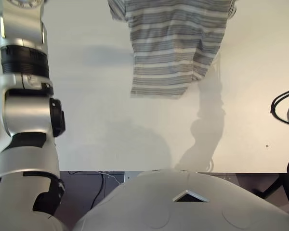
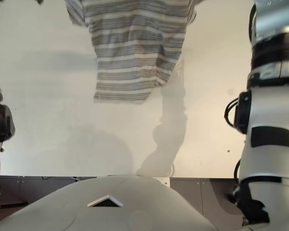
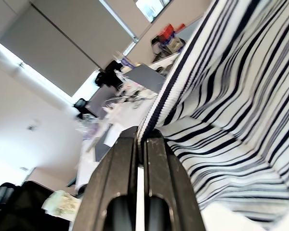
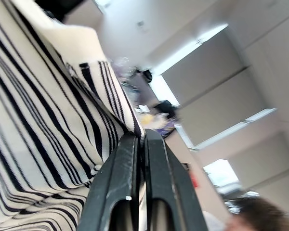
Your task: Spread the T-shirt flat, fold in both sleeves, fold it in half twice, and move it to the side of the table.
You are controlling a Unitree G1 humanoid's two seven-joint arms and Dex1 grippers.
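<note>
Striped shirt (image 1: 173, 48) hangs at 12 o'clock over bench (image 1: 86, 134), bunched and uneven. Left gripper (image 3: 141, 139) jaws clamped on ribbed edge; right gripper (image 4: 139, 137) jaws clamped on another edge. Best: spread grips toward 9 and 3, lower hem first, lay flat.

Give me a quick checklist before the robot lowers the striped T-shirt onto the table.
1. The left gripper shut on the T-shirt edge: ok.
2. The right gripper shut on the edge: ok.
3. T-shirt hanging smooth: not ok, its lower part is bunched toward the robot's right.
4. The hem touching the table: cannot tell.
5. T-shirt spread flat: not ok, it hangs from both grippers.
</note>
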